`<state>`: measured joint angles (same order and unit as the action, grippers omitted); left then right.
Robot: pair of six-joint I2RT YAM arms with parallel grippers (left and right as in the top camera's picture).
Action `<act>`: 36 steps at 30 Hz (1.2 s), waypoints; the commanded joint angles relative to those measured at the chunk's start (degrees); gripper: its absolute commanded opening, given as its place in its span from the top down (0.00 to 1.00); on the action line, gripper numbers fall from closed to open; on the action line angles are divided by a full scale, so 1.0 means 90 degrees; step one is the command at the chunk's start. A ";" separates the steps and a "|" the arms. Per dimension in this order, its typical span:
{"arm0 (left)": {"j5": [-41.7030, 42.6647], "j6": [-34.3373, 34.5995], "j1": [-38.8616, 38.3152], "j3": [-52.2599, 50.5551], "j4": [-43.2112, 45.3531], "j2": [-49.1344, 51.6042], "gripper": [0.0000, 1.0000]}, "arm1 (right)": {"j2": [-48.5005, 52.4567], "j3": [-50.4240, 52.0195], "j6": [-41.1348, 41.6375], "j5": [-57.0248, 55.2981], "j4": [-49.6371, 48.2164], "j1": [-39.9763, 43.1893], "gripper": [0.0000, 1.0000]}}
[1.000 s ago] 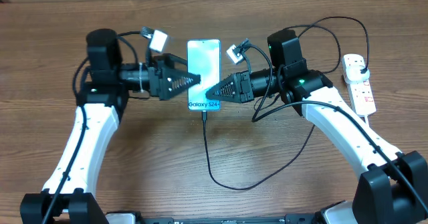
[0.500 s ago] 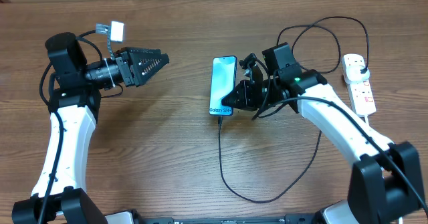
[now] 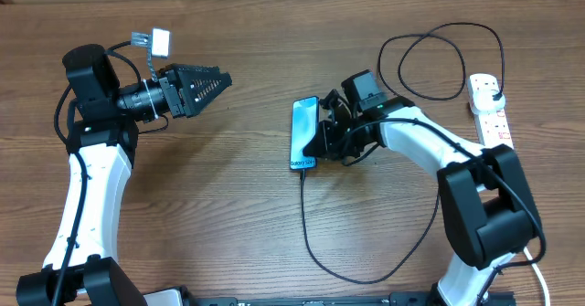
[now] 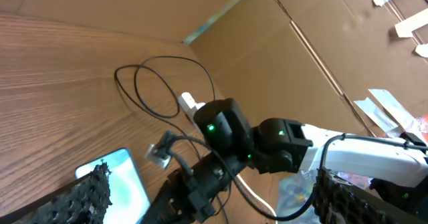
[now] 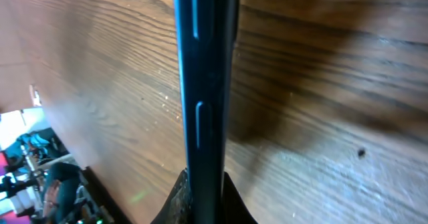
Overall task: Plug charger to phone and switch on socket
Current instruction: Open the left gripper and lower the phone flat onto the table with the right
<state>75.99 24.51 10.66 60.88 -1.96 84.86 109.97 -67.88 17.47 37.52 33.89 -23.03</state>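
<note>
The brown worktop (image 3: 256,242) fills the overhead view. The left claw (image 3: 212,82) hangs over the far left part, spread wide and holding nothing. The right claw (image 3: 317,143) is clenched on the phone (image 3: 303,128) in the middle. The white socket (image 3: 492,114) lies at the far right, well apart from the phone. From above the phone looks thin, tipped up on one long side. Only the right wrist view shows its dark side edge with two button slots, pinched in the claw. The left wrist view shows a bit of its blue screen. The thin black charger (image 3: 304,219) meets the phone's near end and loops round to the socket.
</note>
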 commanded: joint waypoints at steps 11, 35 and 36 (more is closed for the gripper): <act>-0.0017 0.0063 0.0017 0.0039 0.0005 -0.0083 0.01 | 0.0767 -0.0083 -0.0095 -0.0117 -0.0284 -0.0238 0.95; -0.0017 0.0061 0.0017 0.0039 0.0005 -0.0083 0.00 | 0.0777 -0.0083 -0.0092 -0.0828 -0.0260 -0.0238 0.66; -0.0017 0.0063 0.0017 0.0039 0.0005 -0.0083 0.00 | 0.0777 -0.0083 -0.0092 -0.0831 -0.0250 -0.0238 0.65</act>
<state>75.99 24.51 10.66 60.88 -1.96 84.86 116.20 -68.82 17.26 35.22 31.09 -24.97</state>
